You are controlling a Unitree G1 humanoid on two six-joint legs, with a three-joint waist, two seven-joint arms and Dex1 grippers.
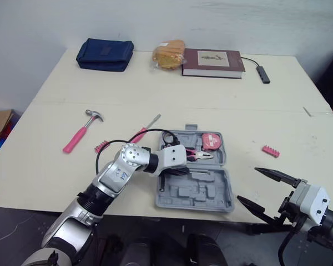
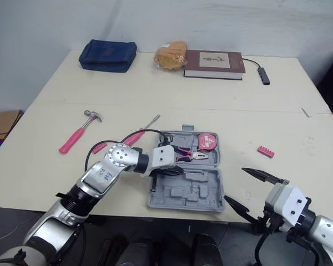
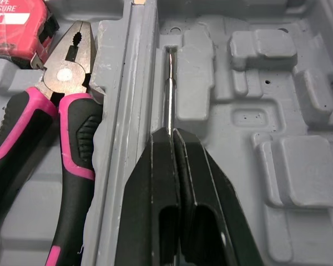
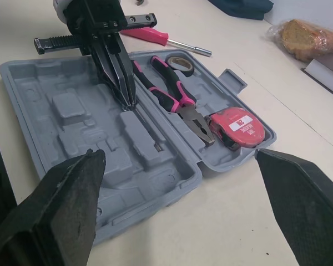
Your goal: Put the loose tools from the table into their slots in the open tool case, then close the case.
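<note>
Left wrist view looks straight down the left gripper [image 3: 171, 136], whose fingers are pressed together on a thin metal shaft [image 3: 169, 88] lying in a narrow slot of the tool case [image 3: 127, 100], right beside the hinge ridge; what sort of handle it has is hidden under the fingers. Across that ridge, in the other half, lie the pliers [image 3: 66, 72] and the tape measure [image 3: 14, 22]. The case sits open at the near edge of the table [image 1: 222, 94], about midway along it. The right gripper [image 1: 247, 183] hangs spread wide off the near right corner, holding nothing. Loose on the table are a hammer [image 1: 82, 131] and a pink bit strip [image 1: 101, 146] toward the left edge, a screwdriver [image 1: 147, 127] just left of the case, and a second bit strip [image 1: 271, 151] to the case's right. The shaft should be light, stiff and slick — apt to roll or pivot in a pinch, so best held mid-length. The hammer will be head-heavy; I would take its handle close to the head — the screwdriver by its thick handle.
</note>
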